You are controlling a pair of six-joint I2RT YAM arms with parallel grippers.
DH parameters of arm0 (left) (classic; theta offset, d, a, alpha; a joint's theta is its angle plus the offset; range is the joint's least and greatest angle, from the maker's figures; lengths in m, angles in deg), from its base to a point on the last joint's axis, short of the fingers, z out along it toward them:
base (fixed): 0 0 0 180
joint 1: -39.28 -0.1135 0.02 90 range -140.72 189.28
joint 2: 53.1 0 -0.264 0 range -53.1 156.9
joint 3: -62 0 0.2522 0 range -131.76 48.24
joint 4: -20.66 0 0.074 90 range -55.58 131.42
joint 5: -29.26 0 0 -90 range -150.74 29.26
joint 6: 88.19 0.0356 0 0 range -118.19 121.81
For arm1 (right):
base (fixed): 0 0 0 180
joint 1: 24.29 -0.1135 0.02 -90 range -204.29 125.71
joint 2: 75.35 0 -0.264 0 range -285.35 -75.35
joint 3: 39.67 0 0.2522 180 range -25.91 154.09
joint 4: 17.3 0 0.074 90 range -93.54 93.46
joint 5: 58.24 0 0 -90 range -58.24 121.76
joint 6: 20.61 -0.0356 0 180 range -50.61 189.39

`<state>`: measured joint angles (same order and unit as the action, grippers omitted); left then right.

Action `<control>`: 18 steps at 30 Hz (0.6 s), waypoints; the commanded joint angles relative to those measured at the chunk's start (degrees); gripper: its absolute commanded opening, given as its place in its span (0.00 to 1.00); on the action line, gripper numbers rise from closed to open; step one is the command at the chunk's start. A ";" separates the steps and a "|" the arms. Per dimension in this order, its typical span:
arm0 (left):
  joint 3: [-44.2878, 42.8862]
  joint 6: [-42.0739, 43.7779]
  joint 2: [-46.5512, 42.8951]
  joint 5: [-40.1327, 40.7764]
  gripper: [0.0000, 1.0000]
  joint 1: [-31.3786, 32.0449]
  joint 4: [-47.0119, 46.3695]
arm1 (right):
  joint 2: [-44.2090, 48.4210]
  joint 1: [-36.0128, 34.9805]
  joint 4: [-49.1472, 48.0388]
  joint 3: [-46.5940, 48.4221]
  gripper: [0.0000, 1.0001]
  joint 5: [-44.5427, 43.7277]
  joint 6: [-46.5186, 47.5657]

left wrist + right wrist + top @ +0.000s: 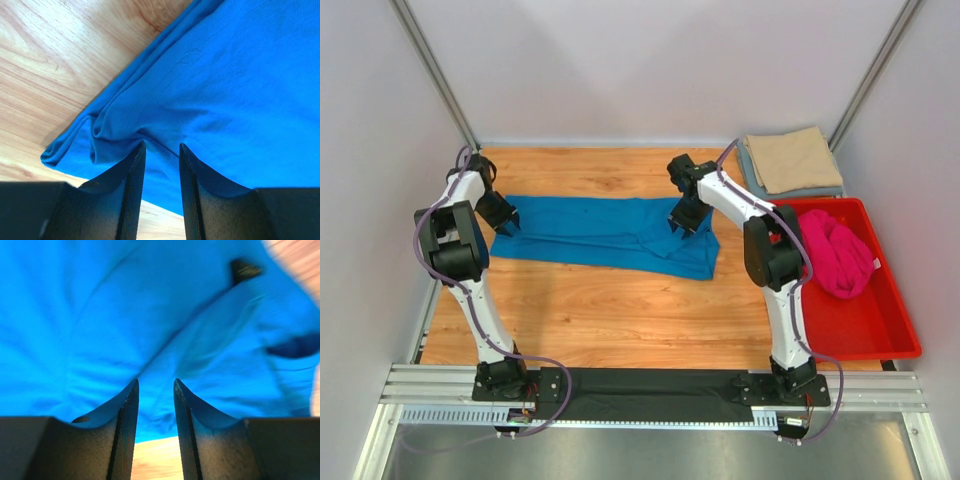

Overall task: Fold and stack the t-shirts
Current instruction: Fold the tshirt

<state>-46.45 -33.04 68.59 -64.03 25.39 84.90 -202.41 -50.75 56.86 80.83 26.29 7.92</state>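
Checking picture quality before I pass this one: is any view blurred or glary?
Right wrist: the blue t-shirt looks soft and smeared. Left wrist: sharp, with a bright sheen on the table. Top external: sharp and evenly lit, no harsh shadows.

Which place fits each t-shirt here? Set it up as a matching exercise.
Things:
1. blue t-shirt
2. pink t-shirt
3. tan t-shirt
4. grey-blue t-shirt

Places:
a. bunched in the red bin
b. folded, lying on top of another shirt
c. spread out on the table
d. folded, lying under another shirt

Pairs: 1-c; 2-a; 3-b; 4-d
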 commanded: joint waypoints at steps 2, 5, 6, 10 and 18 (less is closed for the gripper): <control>-2.34 -1.01 0.13 0.74 0.40 0.27 -0.03 | 4.19 2.28 0.25 -2.05 0.37 -4.19 1.44; -2.51 -0.92 0.04 0.83 0.40 0.35 0.06 | 5.16 3.25 -1.16 -4.08 0.37 -4.89 1.88; -2.77 -0.92 0.04 0.83 0.40 0.27 0.06 | 5.25 3.43 -1.08 -4.26 0.37 -5.42 2.14; -3.13 -0.75 0.21 1.18 0.40 0.35 0.32 | 5.34 4.22 -1.69 -4.87 0.37 -6.92 2.76; -3.57 -0.57 0.48 1.88 0.40 0.44 0.76 | 5.16 5.10 -2.48 -5.84 0.37 -7.18 2.76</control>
<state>-47.85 -33.06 68.85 -63.13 25.43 85.34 -200.27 -45.88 56.03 75.71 21.26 9.98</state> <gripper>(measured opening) 0.403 0.367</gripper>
